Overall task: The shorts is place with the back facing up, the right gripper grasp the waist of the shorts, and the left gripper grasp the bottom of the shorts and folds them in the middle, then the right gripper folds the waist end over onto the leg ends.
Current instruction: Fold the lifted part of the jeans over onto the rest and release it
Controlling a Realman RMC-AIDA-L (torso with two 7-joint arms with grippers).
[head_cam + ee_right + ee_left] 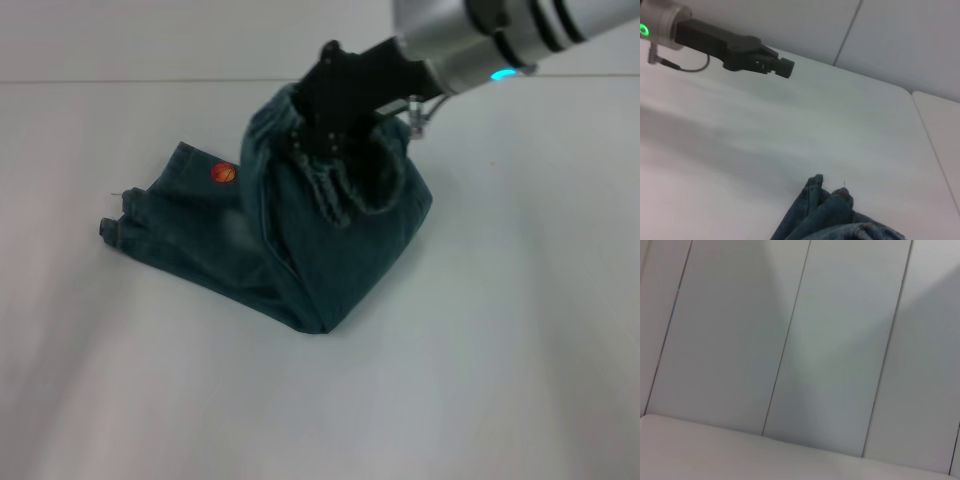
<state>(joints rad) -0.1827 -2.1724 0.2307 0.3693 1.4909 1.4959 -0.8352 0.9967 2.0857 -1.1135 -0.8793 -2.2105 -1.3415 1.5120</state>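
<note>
The shorts (pixel 300 260) are blue-green denim, folded lengthwise and lying on the white table. The waist (pixel 338 195), a ruffled band, is lifted off the table, and my right gripper (pixel 318 140) is shut on it from the far right. The raised cloth forms a tent, while the leg ends (pixel 125 225) lie flat at the left, close to a red-orange patch (pixel 223 173). In the right wrist view, hem folds of the shorts (pixel 830 215) show low down, and the left gripper (pixel 785 65) hovers far off above bare table. The left wrist view shows nothing of the shorts.
The white table (pixel 480 380) spreads around the shorts on all sides. Pale wall panels (pixel 840 340) stand behind the table's far edge. A table seam (pixel 935 150) runs past the shorts in the right wrist view.
</note>
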